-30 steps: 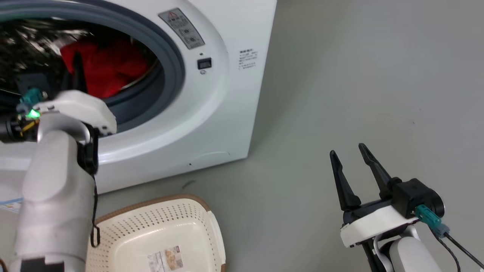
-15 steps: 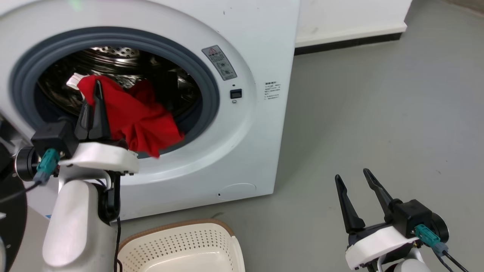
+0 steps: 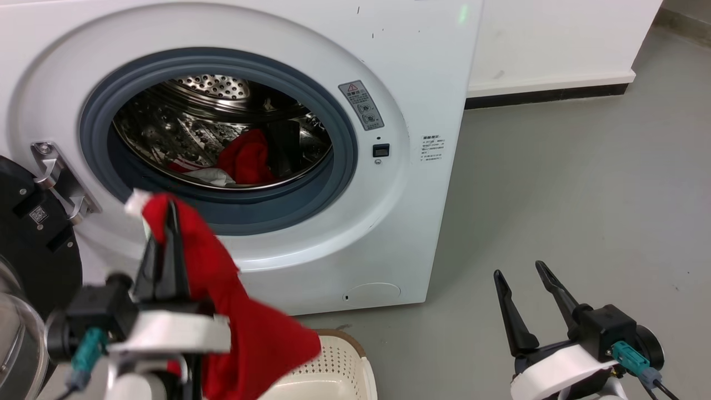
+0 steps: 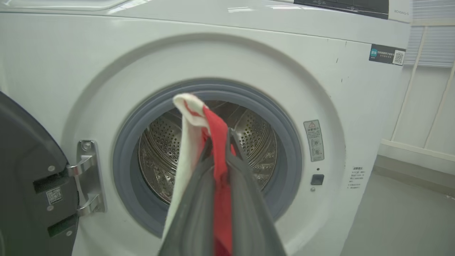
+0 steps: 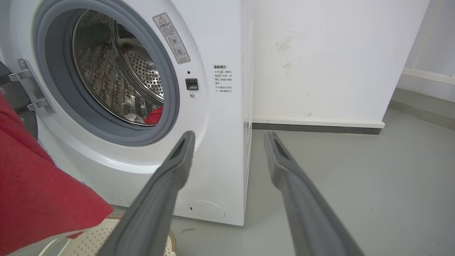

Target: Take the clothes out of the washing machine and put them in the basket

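My left gripper (image 3: 166, 214) is shut on a red garment with white trim (image 3: 244, 322), out of the washing machine (image 3: 389, 66) and hanging over the cream basket (image 3: 339, 366) at the bottom of the head view. In the left wrist view the garment (image 4: 218, 142) is pinched between my fingers, in front of the porthole (image 4: 284, 170). More red clothes (image 3: 247, 161) lie inside the steel drum (image 3: 166, 133). My right gripper (image 3: 519, 275) stands open at the lower right, nothing between its fingers.
The washer's black-framed door (image 3: 28, 250) hangs open at the left on its metal hinge (image 3: 58, 178). Grey floor (image 3: 583, 178) stretches to the right of the machine, with a white wall and dark skirting (image 3: 555, 94) behind.
My left gripper has drawn the red garment out of the drum and up and back to above the basket. The head camera has tilted up. The right gripper stays open in place.
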Tool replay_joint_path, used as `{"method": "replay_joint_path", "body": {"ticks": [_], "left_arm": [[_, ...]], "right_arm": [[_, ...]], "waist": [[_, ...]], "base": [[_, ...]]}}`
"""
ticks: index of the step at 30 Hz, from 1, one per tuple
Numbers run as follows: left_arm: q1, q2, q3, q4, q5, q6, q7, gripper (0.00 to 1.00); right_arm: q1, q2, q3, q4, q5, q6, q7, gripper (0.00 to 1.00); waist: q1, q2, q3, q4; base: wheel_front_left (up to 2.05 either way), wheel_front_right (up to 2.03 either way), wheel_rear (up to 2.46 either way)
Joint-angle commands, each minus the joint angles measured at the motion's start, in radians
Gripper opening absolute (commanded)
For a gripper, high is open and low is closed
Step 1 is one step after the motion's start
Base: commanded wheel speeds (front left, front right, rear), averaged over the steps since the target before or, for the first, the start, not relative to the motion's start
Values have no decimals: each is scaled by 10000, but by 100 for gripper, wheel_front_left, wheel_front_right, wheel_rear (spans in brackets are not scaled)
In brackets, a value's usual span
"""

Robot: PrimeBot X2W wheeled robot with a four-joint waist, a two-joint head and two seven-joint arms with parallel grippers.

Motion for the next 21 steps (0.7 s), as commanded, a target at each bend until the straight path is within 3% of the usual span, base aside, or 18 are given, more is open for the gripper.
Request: {"method": "replay_joint_path", "body": {"ticks": [1, 6, 11, 21], "left_arm": [[544, -96, -50, -95, -97, 126, 74, 0], [1806, -381, -346, 456, -499, 306, 221, 0], [2229, -545, -668, 2334, -986, 214, -28, 0], [-13, -635, -1102, 7285, -1440, -125, -741, 0]], "right_arm": [[122, 13, -6, -91, -14, -7, 25, 100], [58, 13, -108, -247, -65, -7, 34, 100], [-164, 13, -128, -301, -65, -7, 15, 100], [-926, 12, 61, -425, -170, -7, -29, 100]], "waist": [[2, -1, 45, 33], [2, -1, 391, 216], [2, -1, 828, 427], [2, -1, 2448, 644]], "base": [[0, 0, 0], [0, 0, 0], [0, 0, 0], [0, 0, 0]]}}
